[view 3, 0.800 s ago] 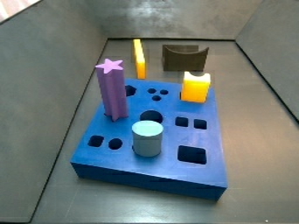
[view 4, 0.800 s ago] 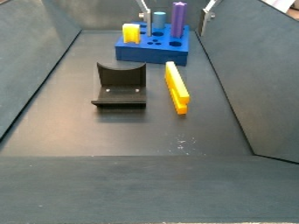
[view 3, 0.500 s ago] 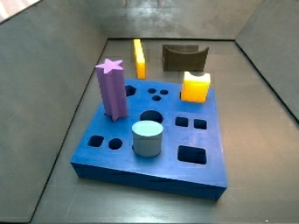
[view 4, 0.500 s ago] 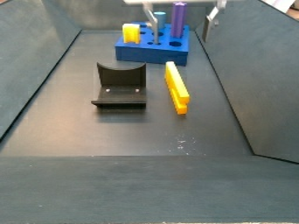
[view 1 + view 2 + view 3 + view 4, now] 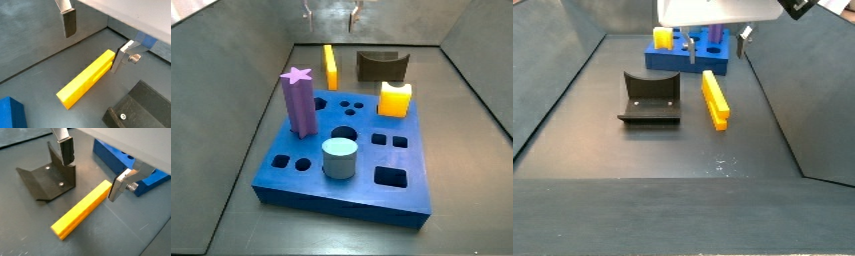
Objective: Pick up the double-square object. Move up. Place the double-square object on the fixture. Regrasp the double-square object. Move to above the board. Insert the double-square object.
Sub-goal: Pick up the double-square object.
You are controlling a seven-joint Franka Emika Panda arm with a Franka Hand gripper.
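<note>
**Ana:** Wrist views both show the gripper (image 5: 90, 170) spread wide above the double-square object (image 5: 83, 210), nothing between its fingers (image 5: 69, 23). Where does the peg lie?

**Ben:** It lies flat on the dark floor, just beside the fixture (image 5: 649, 97) and apart from it. One end points toward the board (image 5: 687, 58), and the floor on its far side from the fixture is bare up to the sloping wall.

**Ana:** And the board's holes?

**Ben:** In a side view, the board (image 5: 372, 170) carries a purple star-topped post (image 5: 299, 101), a pale blue cylinder (image 5: 338, 158) and a stubby yellow block (image 5: 394, 98). Several round and square holes stay unfilled. The fixture (image 5: 382, 66) stands behind the board, near the back wall.

**Ana:** Any writing?

**Ben:** None can be read on any piece.
</note>
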